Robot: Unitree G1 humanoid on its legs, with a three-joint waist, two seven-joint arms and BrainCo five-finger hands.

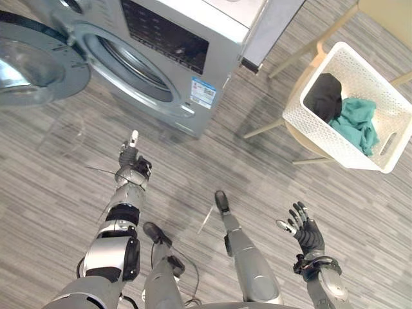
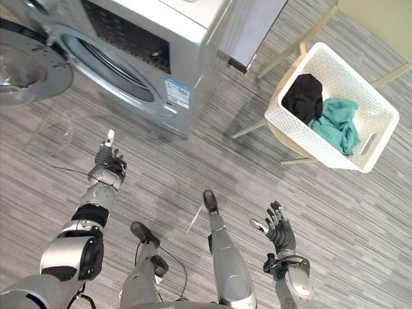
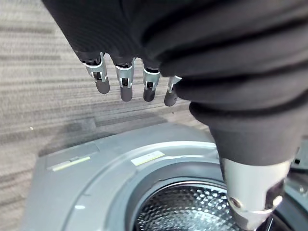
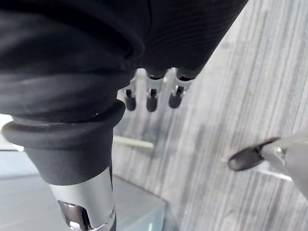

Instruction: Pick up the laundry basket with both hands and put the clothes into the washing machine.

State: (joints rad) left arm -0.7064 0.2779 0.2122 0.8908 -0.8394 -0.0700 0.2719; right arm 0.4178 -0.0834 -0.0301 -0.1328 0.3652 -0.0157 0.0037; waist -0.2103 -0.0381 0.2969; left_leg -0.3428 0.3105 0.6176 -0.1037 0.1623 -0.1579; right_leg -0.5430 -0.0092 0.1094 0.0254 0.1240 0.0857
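Okay, the laundry basket sat well to the right of the washing machine, perched on a pale wooden chair. It was white perforated plastic, rectangular, with a slot handle in its end wall. Inside lay a crumpled black garment and a teal one bunched beside it. The machine was smooth silver-grey, its round glass door swung wide and the dimpled steel drum showing. My left hand hung before the machine's front, fingers straight and empty. My right hand hovered farther from the machine, fingers spread, holding nothing, above the grey streaked floor.
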